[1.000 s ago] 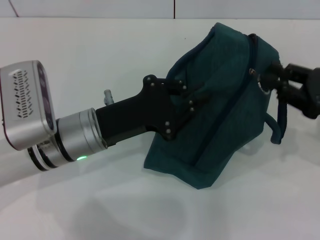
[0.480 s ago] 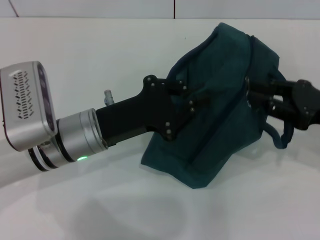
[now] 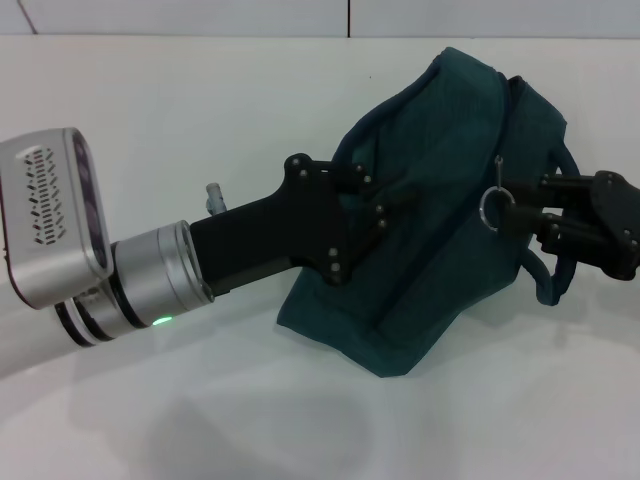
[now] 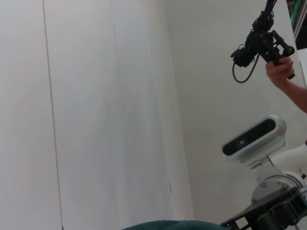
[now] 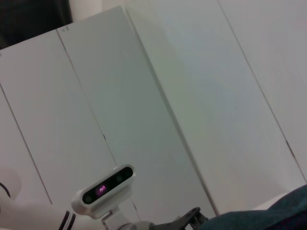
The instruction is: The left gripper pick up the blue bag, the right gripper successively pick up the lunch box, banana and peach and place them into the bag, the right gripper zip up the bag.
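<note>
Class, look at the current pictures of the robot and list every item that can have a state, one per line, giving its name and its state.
blue bag: held up off the table, crumpled, zipper looks closed along the top.
zipper ring pull: hanging free beside the right tool's tip, not clearly pinched.
left tool: shut on the blue bag, pinching its side fabric.
right tool: at the ring pull; open or shut cannot be told.

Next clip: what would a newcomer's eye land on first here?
The blue bag, bulging, held up at centre between both arms. The left gripper clamps its near side, while the right gripper sits at the metal ring pull on the bag's right side.
</note>
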### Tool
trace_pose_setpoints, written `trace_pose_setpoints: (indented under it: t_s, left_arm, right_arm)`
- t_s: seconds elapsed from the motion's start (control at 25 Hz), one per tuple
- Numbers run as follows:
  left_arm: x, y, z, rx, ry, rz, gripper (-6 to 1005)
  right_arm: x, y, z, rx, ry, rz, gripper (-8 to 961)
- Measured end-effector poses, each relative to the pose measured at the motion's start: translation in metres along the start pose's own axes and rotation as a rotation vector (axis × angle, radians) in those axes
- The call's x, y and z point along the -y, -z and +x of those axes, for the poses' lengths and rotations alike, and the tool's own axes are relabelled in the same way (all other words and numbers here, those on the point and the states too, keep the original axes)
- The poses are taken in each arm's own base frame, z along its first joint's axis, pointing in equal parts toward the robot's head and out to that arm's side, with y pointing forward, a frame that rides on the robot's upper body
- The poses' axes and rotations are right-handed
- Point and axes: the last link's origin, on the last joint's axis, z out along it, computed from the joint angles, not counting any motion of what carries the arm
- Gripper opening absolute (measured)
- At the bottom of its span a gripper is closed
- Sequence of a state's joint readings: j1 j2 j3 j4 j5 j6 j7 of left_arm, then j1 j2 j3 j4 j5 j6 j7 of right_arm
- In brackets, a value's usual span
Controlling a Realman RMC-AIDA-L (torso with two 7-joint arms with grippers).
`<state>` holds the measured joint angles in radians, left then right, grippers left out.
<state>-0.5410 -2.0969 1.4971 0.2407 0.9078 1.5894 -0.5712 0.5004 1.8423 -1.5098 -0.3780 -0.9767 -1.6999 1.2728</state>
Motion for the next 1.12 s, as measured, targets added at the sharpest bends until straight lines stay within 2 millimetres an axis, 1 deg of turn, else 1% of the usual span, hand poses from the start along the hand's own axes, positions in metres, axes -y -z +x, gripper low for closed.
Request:
trace_pose_setpoints:
  t_s: [0.44,0.72,0.96,1.12]
  left_arm:
    - [0.0,0.002,-0.001,0.006,0.002,0.003,98]
    - [-0.002,0.005,-0.002,0.009,-0.002,0.01,98]
    - [-0.002,0.006,-0.002,0.007,-0.013,0.011,98]
    - [-0.002,0.006,-0.002,0.007,-0.013,0.011,98]
  right_arm:
    - [-0.001,-0.001,0.003,-0.022,-0.062,-0.009,386]
    - [0.005,0.011,0.001,0.01,-0.11,0.058,384]
    - [0.004,0.0,0.004,-0.026,-0.125,0.017,379]
    - [0.004,-0.001,0.004,-0.027,-0.127,0.018,364]
